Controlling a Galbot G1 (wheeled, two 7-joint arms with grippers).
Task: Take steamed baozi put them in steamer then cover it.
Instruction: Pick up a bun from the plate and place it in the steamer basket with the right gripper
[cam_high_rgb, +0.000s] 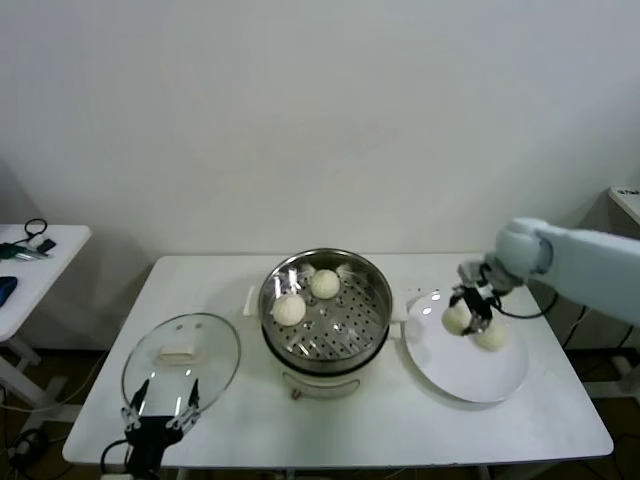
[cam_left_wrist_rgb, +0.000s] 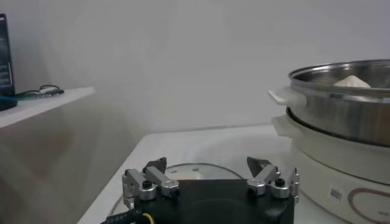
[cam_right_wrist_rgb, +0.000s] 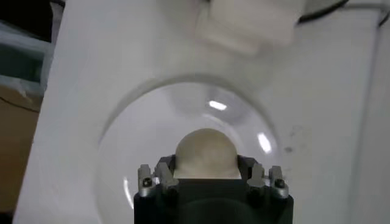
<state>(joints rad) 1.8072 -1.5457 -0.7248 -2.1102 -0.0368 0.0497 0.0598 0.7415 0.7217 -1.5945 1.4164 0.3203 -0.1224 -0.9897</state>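
Lower half of baozi (cam_right_wrist_rgb: 205, 152) hidden behind right tool (cam_right_wrist_rgb: 207, 176), cooker base (cam_left_wrist_rgb: 341, 164) cut off

A white surface (cam_high_rgb: 400, 420) is seen before a plain pale wall (cam_high_rgb: 320, 110). A flat white plate (cam_high_rgb: 470, 375) is set on its right part. A small side table (cam_high_rgb: 40, 262) carrying cables and dark items is seen well apart at the left.
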